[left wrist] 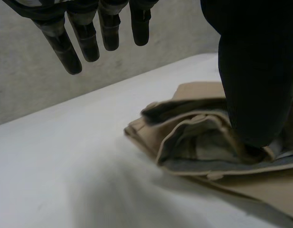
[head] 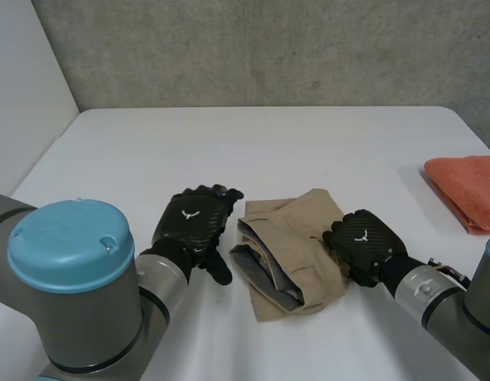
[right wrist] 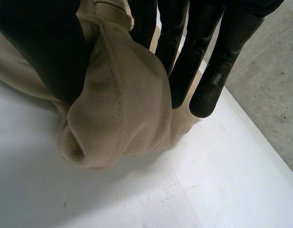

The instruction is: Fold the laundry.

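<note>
The folded trousers (head: 286, 248), pinched at their edge by the right hand (head: 364, 244), should be pressed flat by the unclenched left hand (head: 194, 222).

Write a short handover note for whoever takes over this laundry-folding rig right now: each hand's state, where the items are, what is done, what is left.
Left hand: open, fingers straight above the table, thumb clear of the tan garment at its layered left edge.
Right hand: shut on the tan garment, pinching a fold at its right side.
Orange cloth: folded, at the table's right edge, apart from both hands.
Done: tan garment folded into a rough bundle mid-table.
Left: probably neaten its uneven layers, then release.
</note>
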Controlling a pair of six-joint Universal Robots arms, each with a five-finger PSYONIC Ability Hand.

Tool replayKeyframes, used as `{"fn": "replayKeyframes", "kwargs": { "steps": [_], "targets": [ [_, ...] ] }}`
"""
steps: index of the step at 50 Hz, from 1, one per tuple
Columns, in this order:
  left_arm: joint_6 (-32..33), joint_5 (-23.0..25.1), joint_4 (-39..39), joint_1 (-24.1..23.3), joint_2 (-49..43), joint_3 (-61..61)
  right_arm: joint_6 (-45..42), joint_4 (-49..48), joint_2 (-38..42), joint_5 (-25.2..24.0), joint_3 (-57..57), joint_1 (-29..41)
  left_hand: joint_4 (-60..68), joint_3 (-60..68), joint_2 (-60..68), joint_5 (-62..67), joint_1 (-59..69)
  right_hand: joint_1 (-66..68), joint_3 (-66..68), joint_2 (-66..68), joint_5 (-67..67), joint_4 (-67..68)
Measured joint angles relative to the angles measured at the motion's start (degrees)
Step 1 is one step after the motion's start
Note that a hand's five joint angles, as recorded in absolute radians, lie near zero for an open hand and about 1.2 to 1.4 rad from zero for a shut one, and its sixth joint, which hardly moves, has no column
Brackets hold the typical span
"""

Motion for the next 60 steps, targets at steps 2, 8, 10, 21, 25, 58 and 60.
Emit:
{"fn": "replayKeyframes", "kwargs": {
  "steps": [2,8,10,21,25,58,60],
  "targets": [
    [-0.01,1.13,0.01,0.01,0.35,0.02,-0.03,0.00,0.03,0.23,-0.17,0.04,0.00,0.00,0.00,0.00,0.00,0.00,0.00,0.00,0.00,0.00],
    [0.05,4.97,0.12,0.33,3.13,0.61,-1.10,0.01,0.15,0.51,-0.76,0.23,0.00,0.00,0.00,0.00,0.00,0.00,0.00,0.00,0.00,0.00],
    [0.14,7.19,0.28,0.75,4.71,1.18,-2.27,-0.05,0.14,0.48,-1.20,0.31,0.00,0.00,0.00,0.00,0.00,0.00,0.00,0.00,0.00,0.00],
    [0.30,15.93,0.65,1.60,7.42,5.40,-5.96,-2.56,0.25,0.44,-3.97,0.57,0.00,0.00,0.00,0.00,0.00,1.38,0.00,0.00,0.00,0.00],
    [0.20,16.70,0.65,1.61,7.36,7.01,-6.13,-3.66,0.30,0.50,-5.88,0.46,0.00,0.00,0.00,0.00,0.00,1.30,0.00,0.00,0.00,0.00],
    [0.24,15.82,1.04,-3.45,2.62,16.92,21.72,6.14,18.87,-14.83,-47.82,-39.86,0.00,0.00,0.00,0.00,0.00,1.30,2.79,1.51,3.11,0.04],
    [0.26,15.80,1.00,-3.78,2.20,17.28,21.18,7.97,21.23,-17.06,-49.33,-40.87,0.00,0.00,0.00,0.00,0.00,1.30,2.88,1.51,3.12,0.04]
  ]
}}
